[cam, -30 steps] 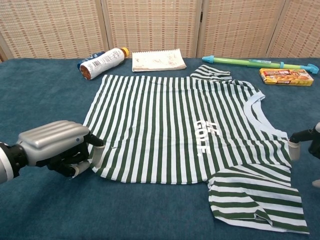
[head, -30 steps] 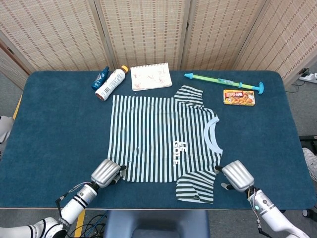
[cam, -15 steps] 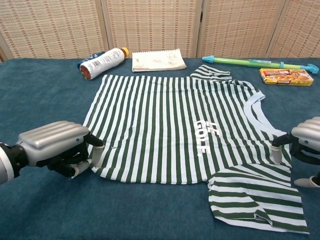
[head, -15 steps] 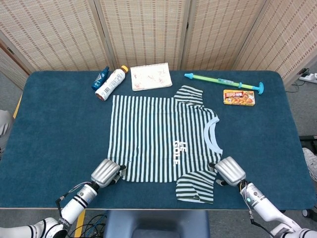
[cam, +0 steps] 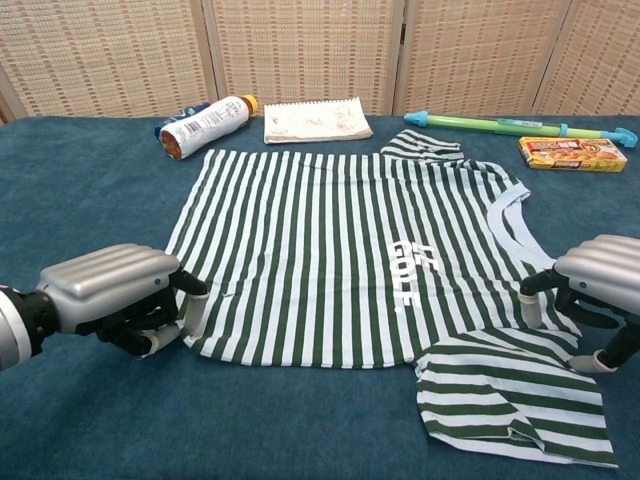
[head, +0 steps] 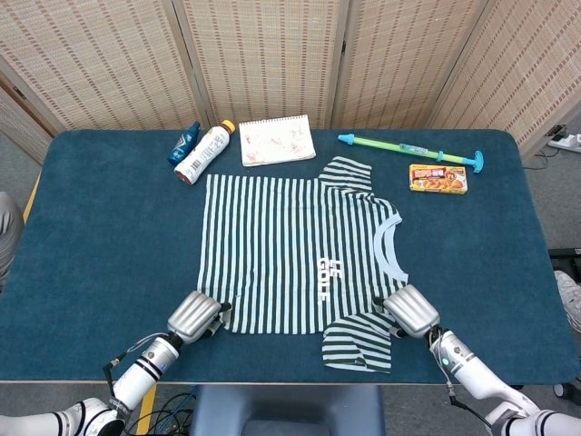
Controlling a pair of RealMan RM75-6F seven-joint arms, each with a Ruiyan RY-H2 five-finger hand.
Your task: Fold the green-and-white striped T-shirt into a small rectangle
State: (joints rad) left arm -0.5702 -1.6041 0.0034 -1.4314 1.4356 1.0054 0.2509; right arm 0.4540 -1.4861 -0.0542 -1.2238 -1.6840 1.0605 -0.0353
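The green-and-white striped cotton T-shirt (head: 295,259) lies flat mid-table, thin floppy stuff that'll sag unless grabbed by the near hem and shoulder. Left hand (cam: 112,298) sits curled at the hem corner, right hand (cam: 597,284) curled by the shoulder, but I can't tell if either actually has cloth.

Far edge obstructed: bottles (head: 201,152), notebook (head: 277,140), water gun (head: 410,150), curry box (head: 438,178). Table (head: 100,236) flanks beside T-shirt (head: 290,254) open.
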